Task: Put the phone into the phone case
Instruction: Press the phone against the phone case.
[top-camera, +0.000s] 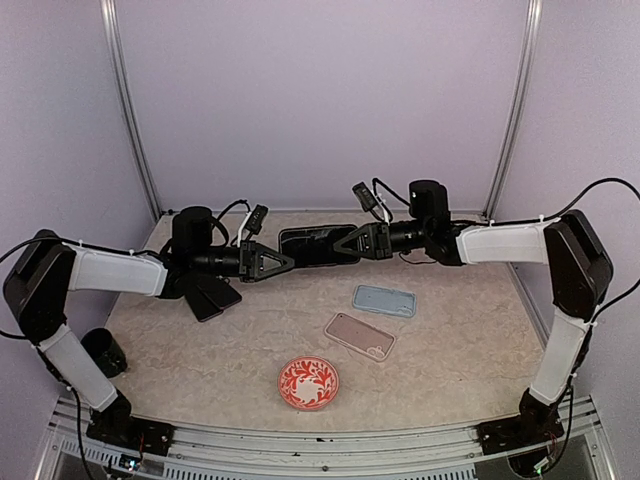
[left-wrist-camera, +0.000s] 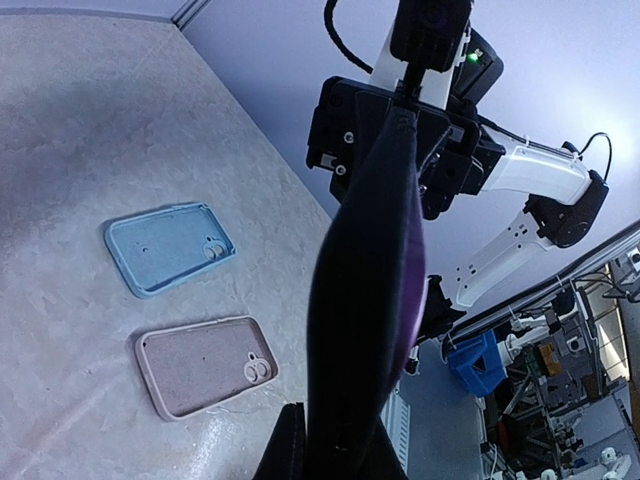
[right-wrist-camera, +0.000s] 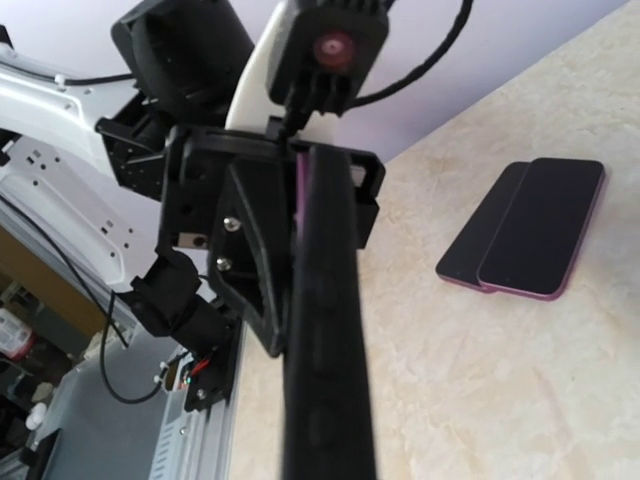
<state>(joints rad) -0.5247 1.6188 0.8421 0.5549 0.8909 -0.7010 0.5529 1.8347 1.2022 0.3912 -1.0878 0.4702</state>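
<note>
Top external view shows the left tool (top-camera: 285, 260) shut in front of one end and the right tool (top-camera: 350, 244) clamped on the other end of the dark phone (top-camera: 315, 245), aloft near the far edge of the bench (top-camera: 450, 350); best squeeze evenly, without twisting.

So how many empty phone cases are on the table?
2: blue case right of centre, pink case just in front of it; others may be hidden.

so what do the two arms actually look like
Both the left arm and right arm have white link covers between chunky black joint housings. Thin black cables loop over each wrist. The left gripper and right gripper are black, with triangular frames. A green light glows on the right arm.
</note>
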